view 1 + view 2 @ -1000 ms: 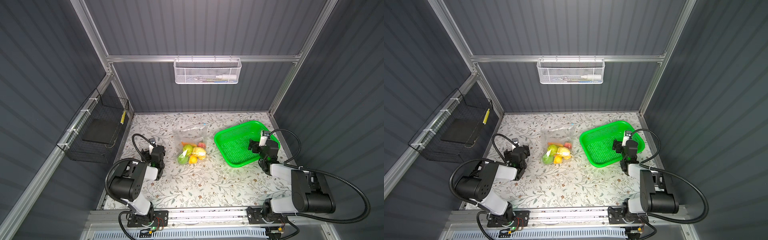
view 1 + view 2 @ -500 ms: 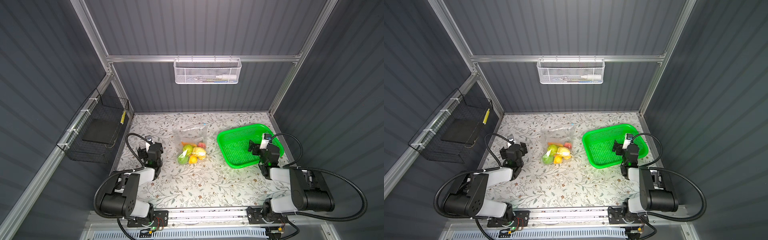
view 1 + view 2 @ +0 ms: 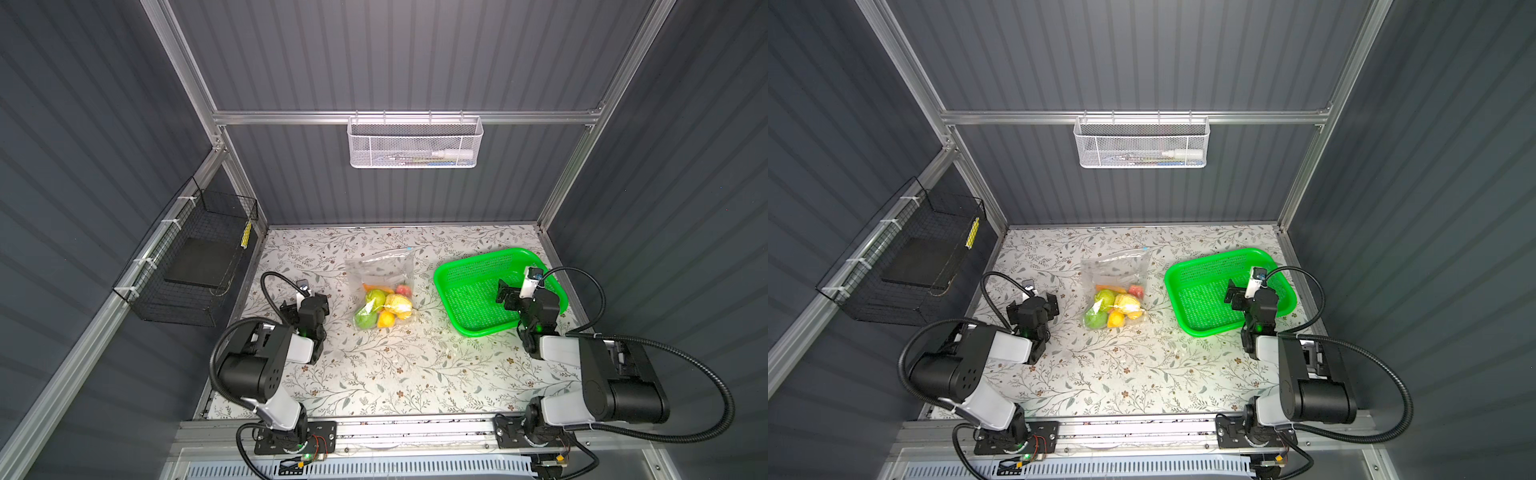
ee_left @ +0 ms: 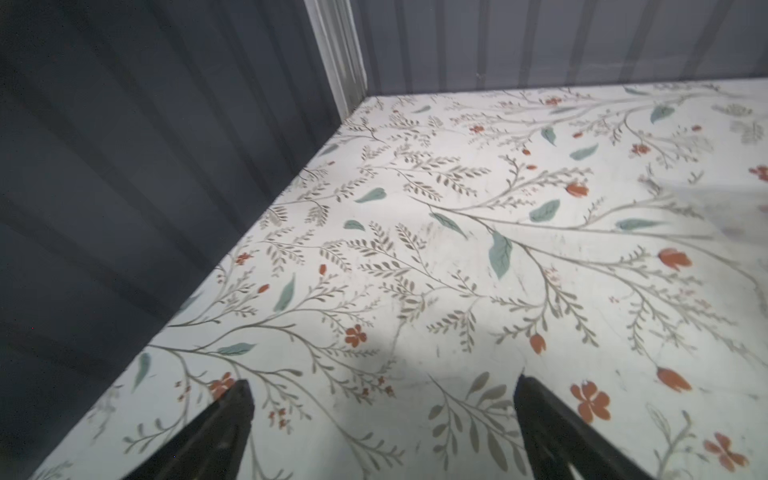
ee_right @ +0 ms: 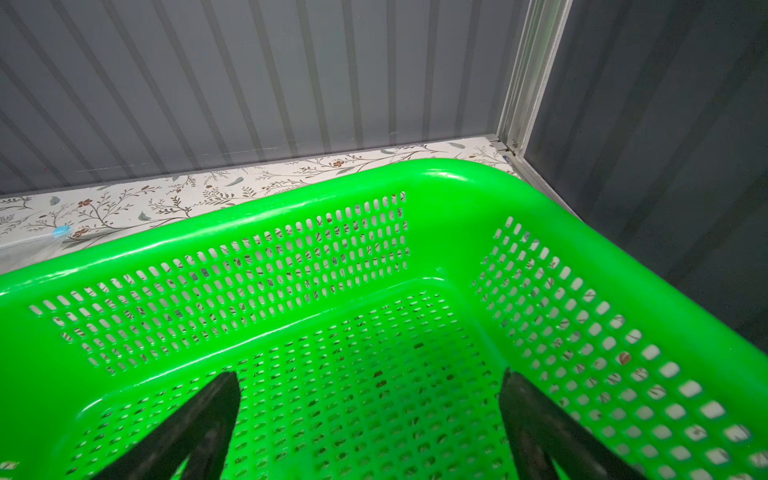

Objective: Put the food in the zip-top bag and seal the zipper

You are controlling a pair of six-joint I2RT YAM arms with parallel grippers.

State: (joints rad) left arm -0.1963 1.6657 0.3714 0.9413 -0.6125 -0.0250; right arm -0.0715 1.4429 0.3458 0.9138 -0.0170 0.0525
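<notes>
The left arm point(image 3: 266, 357) and the right arm point(image 3: 615, 374) were seen folded low, forearms stretched forward. The left gripper point(image 4: 382, 382) was held with its jaws spread wide. The right gripper point(image 5: 370, 376) was likewise held wide apart, tilted downward.

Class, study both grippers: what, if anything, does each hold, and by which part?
Nothing is held. The left gripper is open above the table; the right gripper is open over the green basket, with nothing in its grasp.

Lab robot cell, grey ribbed walls point(image 3: 415, 62), aluminium frame point(image 3: 291, 118)
</notes>
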